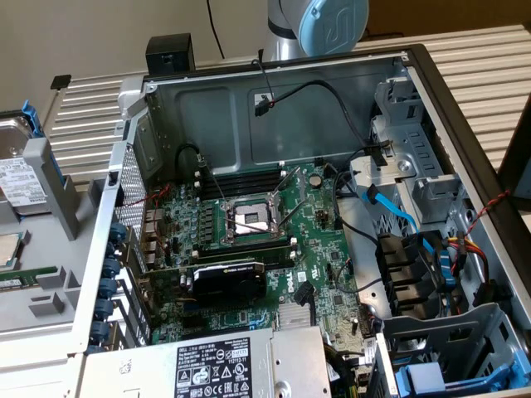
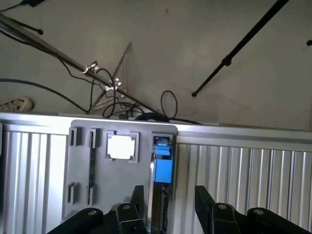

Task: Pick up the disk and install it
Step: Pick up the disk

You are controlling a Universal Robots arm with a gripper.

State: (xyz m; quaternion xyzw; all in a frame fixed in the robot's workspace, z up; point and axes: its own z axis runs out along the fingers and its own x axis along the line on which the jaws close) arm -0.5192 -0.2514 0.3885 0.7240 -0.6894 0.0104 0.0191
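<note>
The disk (image 1: 18, 178) sits in a gray holder (image 1: 47, 178) beside the open computer case (image 1: 224, 108).

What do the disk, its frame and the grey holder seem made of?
The disk: silvery metal, dull sheen, white printed label. Its frame: bright blue, evenly coloured, probably plastic. The grey holder: matte uniform grey, perhaps plastic or painted metal; unclear.

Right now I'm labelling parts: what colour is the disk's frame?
Bright blue frame, best in the wrist view.

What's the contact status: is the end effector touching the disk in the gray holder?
Cannot tell. In the wrist view the open end effector flanks the disk; one finger stands clear, the other sits too close to judge.
</note>
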